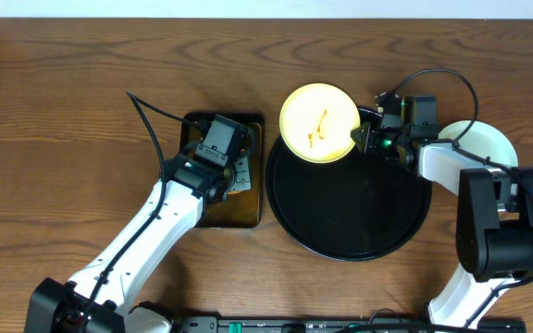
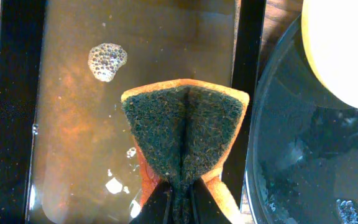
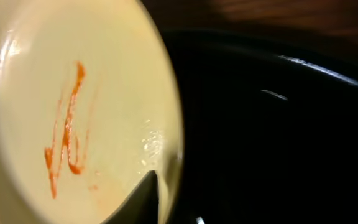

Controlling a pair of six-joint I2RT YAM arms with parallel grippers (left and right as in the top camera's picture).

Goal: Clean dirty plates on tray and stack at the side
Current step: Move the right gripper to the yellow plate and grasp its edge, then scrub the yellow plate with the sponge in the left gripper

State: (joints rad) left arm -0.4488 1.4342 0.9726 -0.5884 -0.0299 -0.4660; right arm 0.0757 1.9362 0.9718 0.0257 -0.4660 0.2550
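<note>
right gripper (image 1: 364,139) pinches yellow plate (image 1: 319,123) rim, overhanging tray (image 1: 340,227) edge

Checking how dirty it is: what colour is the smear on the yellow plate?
Orange-red streaks on the pale yellow plate, clearest in the right wrist view.

Your overhead camera looked straight down from well above, taking in the whole surface (image 1: 63,92). Your left wrist camera faced down from close over the brown pan (image 2: 17,124), with the tray (image 2: 291,162) filling the right of its frame. Your right wrist camera sat nearest of all, the yellow plate (image 3: 73,74) filling its left half, tray behind. All three views shared that tray and plate.
</note>
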